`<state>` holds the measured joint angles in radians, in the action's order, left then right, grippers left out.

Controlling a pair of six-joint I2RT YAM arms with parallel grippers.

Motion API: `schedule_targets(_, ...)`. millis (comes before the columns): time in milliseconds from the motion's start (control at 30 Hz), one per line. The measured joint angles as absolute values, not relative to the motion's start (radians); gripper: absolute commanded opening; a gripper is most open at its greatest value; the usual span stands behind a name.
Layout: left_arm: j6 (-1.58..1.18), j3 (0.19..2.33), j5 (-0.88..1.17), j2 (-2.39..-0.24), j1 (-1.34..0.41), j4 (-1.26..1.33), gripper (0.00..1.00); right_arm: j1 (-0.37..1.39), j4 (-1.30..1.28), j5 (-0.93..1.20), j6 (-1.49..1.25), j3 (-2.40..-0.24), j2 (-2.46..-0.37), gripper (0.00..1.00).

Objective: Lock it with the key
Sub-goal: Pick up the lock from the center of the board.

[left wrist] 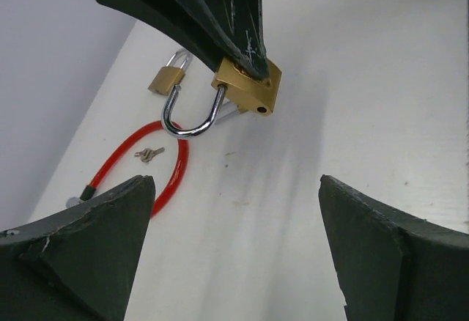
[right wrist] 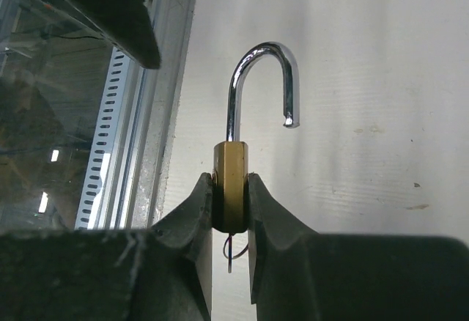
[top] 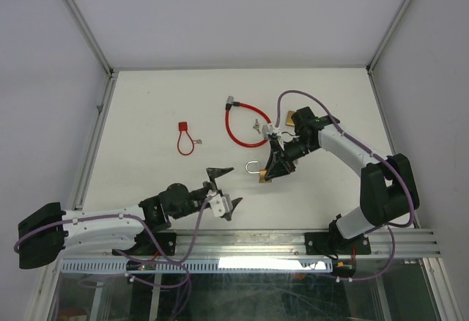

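- The right gripper [right wrist: 231, 189] is clamped on the brass padlock with a steel shackle [left wrist: 253, 90]. Its fingers pinch the two flat faces of the body. It is held near the middle of the table, right of centre, and it is lifted clear of the surface.
- The polished steel shackle [right wrist: 264, 86] stands open, with its free end out of the body and pointing to the right.
- The left gripper [left wrist: 236, 182] is spread wide and holds nothing. It faces the padlock from the near left and is apart from it.
- A pair of small silver keys [left wrist: 149, 154] lies flat inside the curve of the red plastic-coated cable loop [top: 242, 127], on the far side of the held padlock.
- A second, smaller brass padlock [left wrist: 167, 78] sits farther back, and a short red strap [top: 185, 139] lies well to the left.
- Handling, as I judge it:
  - The padlock is rigid, dense for its size, and smooth on brass and steel, so a grip on the flat faces is the surest.
  - The shackle is round and slick and would turn in the fingers.
  - The keys are light, thin and flat on the table, so they are hard to get under. They are best pinched by the bow, leaving the blade free for the keyway.
  - The keyway itself is not shown.
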<state>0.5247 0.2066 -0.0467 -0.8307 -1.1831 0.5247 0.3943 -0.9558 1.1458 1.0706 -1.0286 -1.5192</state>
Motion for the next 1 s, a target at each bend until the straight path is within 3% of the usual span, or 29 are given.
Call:
schedule_targets(233, 0.759, 0.312, -0.052, -1.043, -1.183, 0.528, 0.82, 0.395, -1.013, 1.145, 1.118, -1.042, -1.518, 0.0)
schedule_targets(567, 0.865, 0.384, -0.054, -1.156, -1.183, 0.569, 0.69, 0.432, -1.069, 1.141, 1.155, -1.078, -1.529, 0.0)
schedule_targets(900, 0.884, 0.421, -0.072, -1.223, -1.17, 0.553, 0.31, 0.44, -1.095, 1.137, 1.186, -1.079, -1.532, 0.0)
schedule_targets(1000, 0.864, 0.422, -0.069, -1.223, -1.163, 0.542, 0.28, 0.443, -1.097, 1.137, 1.193, -1.079, -1.532, 0.0)
